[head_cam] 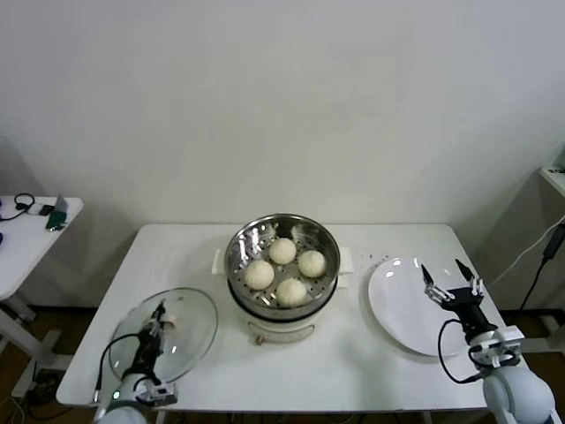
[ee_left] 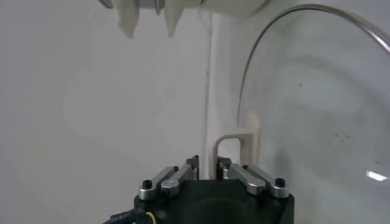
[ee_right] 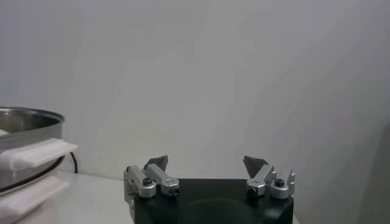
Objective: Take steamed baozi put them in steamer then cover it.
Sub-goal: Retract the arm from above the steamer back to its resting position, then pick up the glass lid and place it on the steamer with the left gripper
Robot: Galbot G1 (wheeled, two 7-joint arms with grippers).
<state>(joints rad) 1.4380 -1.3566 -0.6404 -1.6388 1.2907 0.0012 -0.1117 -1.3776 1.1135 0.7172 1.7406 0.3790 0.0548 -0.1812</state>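
Note:
Four cream-white baozi (head_cam: 282,251) lie in the shiny steamer (head_cam: 233,265) at the table's middle, which stands uncovered. The cover (head_cam: 190,325), a clear glass lid, lies flat on the table to the steamer's front left. My left gripper (head_cam: 160,311) is down on it; in the left wrist view the narrow jaws of the left gripper (ee_left: 207,162) are closing on the white handle (ee_left: 234,141), with the glass cover (ee_left: 317,109) beside them. My right gripper (head_cam: 448,270) hovers open and empty over the white plate (head_cam: 402,311); the right gripper (ee_right: 206,163) faces the wall, with the steamer (ee_right: 24,122) off to one side.
The white plate, bare, sits to the steamer's right near the table's right edge. A small side table (head_cam: 26,234) with cables and small items stands off to the left. The white wall runs close behind the work table.

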